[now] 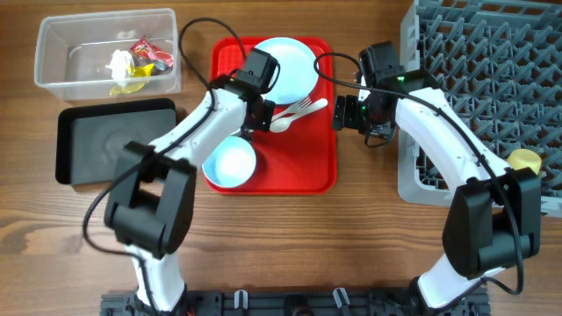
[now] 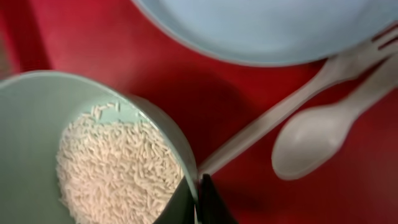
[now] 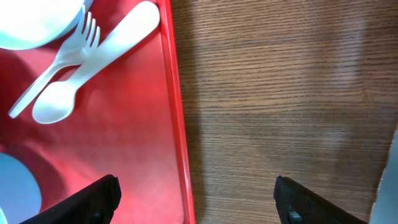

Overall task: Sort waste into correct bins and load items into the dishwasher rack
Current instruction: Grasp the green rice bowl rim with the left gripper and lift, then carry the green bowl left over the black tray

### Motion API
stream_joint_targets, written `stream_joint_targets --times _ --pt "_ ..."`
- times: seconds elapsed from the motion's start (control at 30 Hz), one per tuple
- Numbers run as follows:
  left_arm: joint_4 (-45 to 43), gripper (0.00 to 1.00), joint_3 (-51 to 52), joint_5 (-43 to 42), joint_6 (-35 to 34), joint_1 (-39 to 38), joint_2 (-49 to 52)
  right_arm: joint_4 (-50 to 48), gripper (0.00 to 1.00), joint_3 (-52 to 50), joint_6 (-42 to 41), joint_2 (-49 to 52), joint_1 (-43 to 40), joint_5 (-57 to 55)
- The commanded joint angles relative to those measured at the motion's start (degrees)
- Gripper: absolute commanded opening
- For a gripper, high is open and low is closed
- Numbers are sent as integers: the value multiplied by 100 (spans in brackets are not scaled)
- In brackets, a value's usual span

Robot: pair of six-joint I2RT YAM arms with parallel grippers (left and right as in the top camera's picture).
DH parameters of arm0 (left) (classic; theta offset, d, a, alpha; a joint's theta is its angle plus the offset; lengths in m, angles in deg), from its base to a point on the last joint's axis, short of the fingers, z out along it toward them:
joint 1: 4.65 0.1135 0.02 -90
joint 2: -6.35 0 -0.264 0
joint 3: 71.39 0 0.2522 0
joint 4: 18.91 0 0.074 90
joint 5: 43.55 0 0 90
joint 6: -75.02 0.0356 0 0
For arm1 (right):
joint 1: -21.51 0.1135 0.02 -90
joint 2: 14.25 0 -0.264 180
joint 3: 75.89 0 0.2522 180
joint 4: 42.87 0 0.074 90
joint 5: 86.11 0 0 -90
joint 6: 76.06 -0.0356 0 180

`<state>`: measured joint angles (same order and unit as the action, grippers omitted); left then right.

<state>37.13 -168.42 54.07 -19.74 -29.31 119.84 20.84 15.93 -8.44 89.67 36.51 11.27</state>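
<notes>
While left end effector (image 2: pixel 198 202) seemingly pinches the bowl (image 2: pixel 31 106), right end effector (image 3: pixel 199 200) gapes over wooden table (image 3: pixel 280 93).

Serving tray (image 1: pixel 312 171) red; plate (image 1: pixel 294 57) and bowl (image 1: pixel 214 167) pale blue; fork (image 3: pixel 87 31), spoon (image 3: pixel 56 106), rice grains (image 2: pixel 112 168) white. Table (image 1: pixel 351 254) brown wood-grain; rack (image 1: pixel 474 53) grey lattice.

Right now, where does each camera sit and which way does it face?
Overhead: above the table, looking straight down on tray, rack, left arm and right arm.
Left wrist: low over the tray, facing down at the bowl of rice; left gripper pinches its rim.
Right wrist: over the tray's right edge, facing down; right gripper, its open fingers framing the bottom.
Shared: fork and spoon show in all three.
</notes>
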Motion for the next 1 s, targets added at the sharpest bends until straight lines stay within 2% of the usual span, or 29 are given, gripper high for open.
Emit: stream_joint_targets --times 0.0,0.27,0.47,0.77,0.97 --pt "321 4 -315 -208 -721 177 -960 20 84 9 136 -118 11 -275" --pt "1154 4 -313 -640 -1554 938 -2094 -13 84 9 146 -118 11 -321" --pt "2223 4 -306 -1268 -1665 1987 -2592 -4 85 9 273 -118 11 -483" --pt "2188 4 107 -2830 -839 3344 -2649 -42 86 9 286 -118 13 -481" --pt "1397 4 1082 -4251 -214 4155 -2649 -26 86 9 289 -118 13 -481"
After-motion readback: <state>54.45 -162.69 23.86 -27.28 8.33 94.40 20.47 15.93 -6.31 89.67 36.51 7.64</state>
